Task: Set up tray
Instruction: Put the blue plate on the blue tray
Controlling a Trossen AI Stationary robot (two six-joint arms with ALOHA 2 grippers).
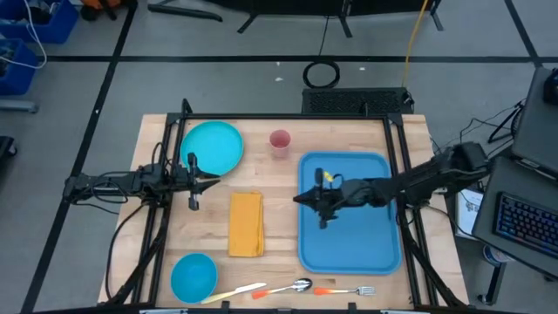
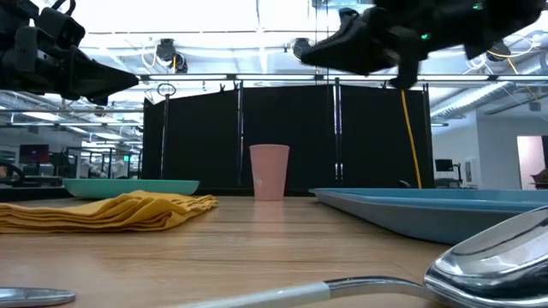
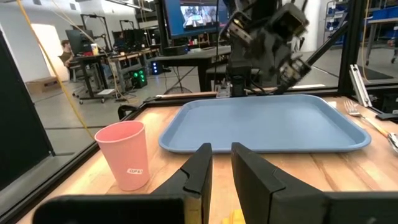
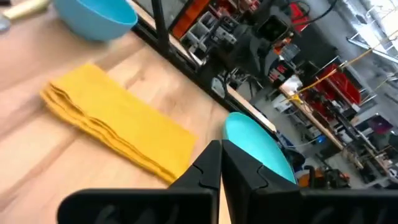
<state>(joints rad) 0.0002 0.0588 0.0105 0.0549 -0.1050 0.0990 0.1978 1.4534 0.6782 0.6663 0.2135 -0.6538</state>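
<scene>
I see the tray (image 1: 349,244) lying flat on the bench's right half, my right gripper (image 1: 301,200) above its edge, jaws pressed together and empty; light, stiff, slick plastic, I judge, best pinched at its rim.

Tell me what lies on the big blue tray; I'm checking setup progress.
Nothing visible on the large bright-blue plastic tray; the right tool hangs shut above it, and its arm hides a strip from overhead.

Large blue tray (image 1: 349,235), flat on table's right side, empty
</scene>
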